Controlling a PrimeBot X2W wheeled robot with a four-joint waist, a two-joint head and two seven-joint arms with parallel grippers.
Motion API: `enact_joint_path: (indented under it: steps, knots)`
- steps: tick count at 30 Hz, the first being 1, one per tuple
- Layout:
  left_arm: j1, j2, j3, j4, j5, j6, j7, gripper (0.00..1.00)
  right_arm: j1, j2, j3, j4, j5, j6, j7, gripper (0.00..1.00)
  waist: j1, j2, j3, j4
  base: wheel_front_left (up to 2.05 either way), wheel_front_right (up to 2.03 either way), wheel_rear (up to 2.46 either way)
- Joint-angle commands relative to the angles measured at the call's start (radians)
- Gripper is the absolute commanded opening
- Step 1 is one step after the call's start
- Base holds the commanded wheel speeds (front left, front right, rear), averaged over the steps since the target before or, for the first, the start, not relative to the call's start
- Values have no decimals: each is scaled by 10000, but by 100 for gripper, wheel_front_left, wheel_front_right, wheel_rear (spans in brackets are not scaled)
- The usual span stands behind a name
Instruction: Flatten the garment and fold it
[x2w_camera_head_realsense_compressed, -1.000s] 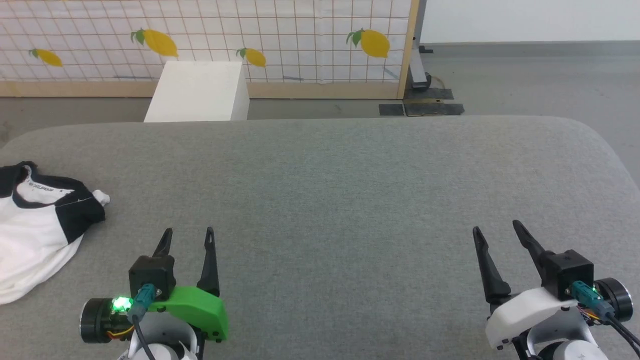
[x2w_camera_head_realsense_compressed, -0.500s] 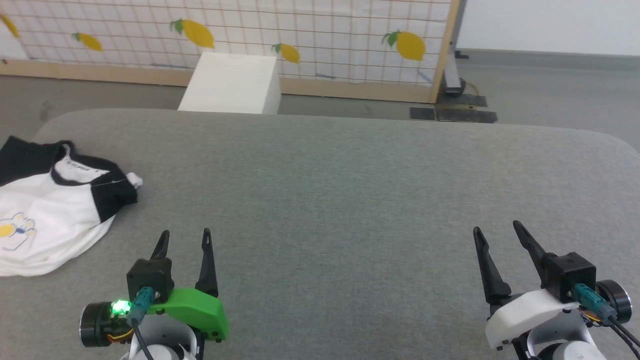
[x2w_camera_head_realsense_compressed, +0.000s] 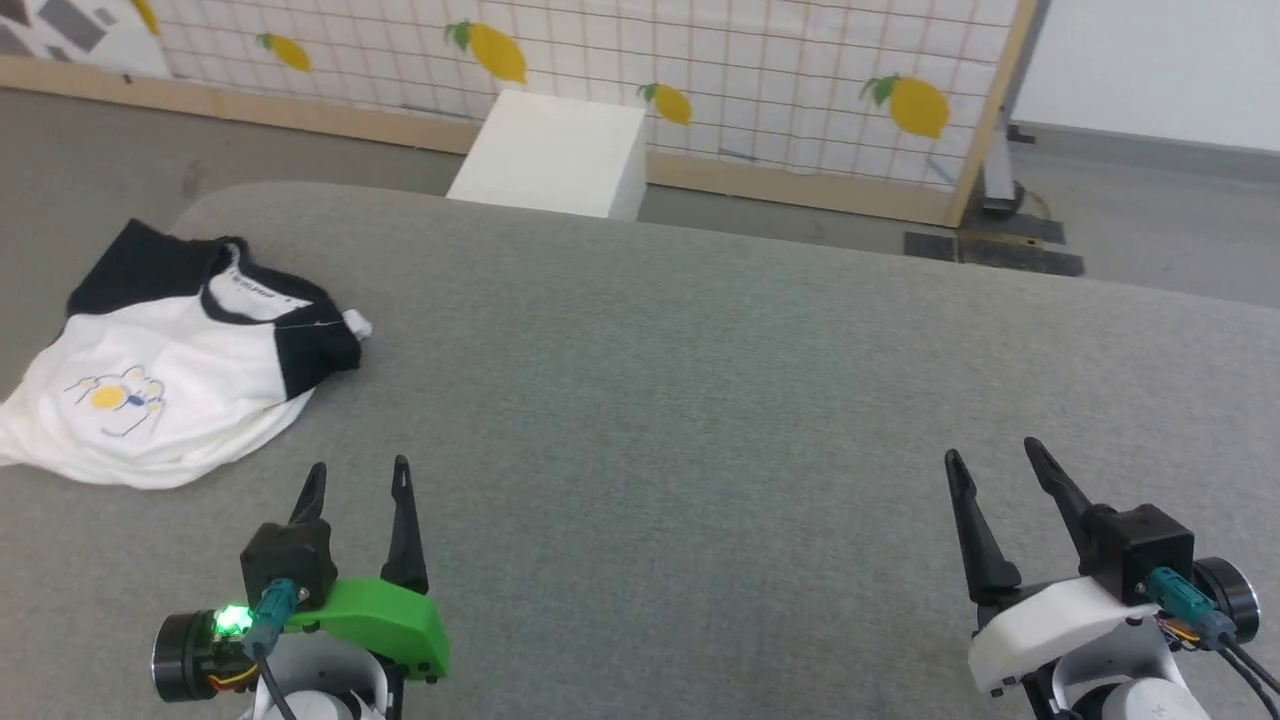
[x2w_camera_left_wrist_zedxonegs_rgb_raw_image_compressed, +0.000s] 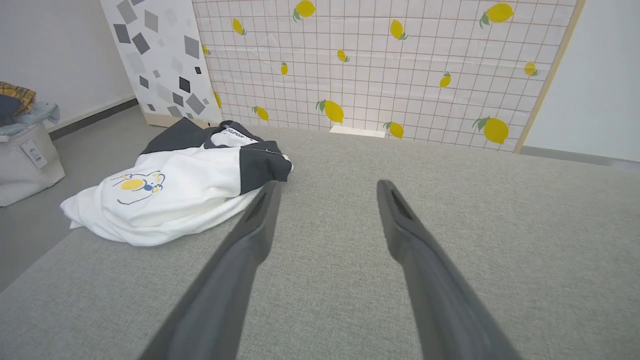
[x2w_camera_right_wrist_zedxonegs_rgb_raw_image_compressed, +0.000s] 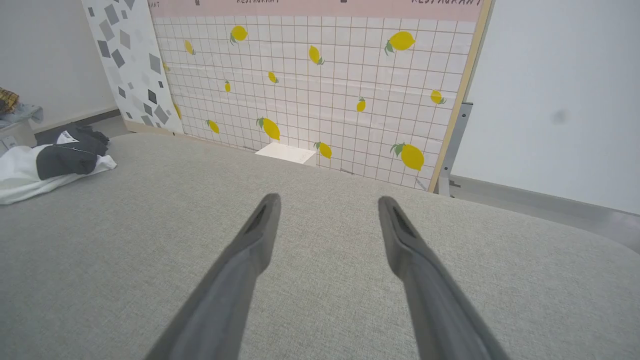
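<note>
Crumpled garment on grey table, ahead-left of left gripper, far left of right gripper; both spread wide, empty, apart from cloth.

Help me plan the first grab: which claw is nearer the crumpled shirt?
Left. The left claw sits just short of the shirt, not touching it; the right claw is far off across the grey surface.

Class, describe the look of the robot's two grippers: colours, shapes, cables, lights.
The left gripper has two long, dark, tapering fingers on a black block, a bright green housing, a teal plug with black cable and a glowing green light. The right gripper has the same fingers, block and plug, but a white housing.
</note>
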Motion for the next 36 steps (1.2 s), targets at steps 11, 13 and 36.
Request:
enact_joint_path:
  steps: [11,13,36]
  knots:
    - [-120,182,-51,163,-256,375,-282,100,-273,6,63,207,234,-6,-329,100,0,50,-20,777,0,0,0]
    - [-128,205,-56,193,-299,425,-320,100,-279,7,61,237,262,-6,-370,100,0,52,-30,877,0,0,0]
    - [-80,388,-112,358,-824,1095,-778,100,-412,9,39,426,432,-9,-790,100,0,72,-10,2086,0,0,0]
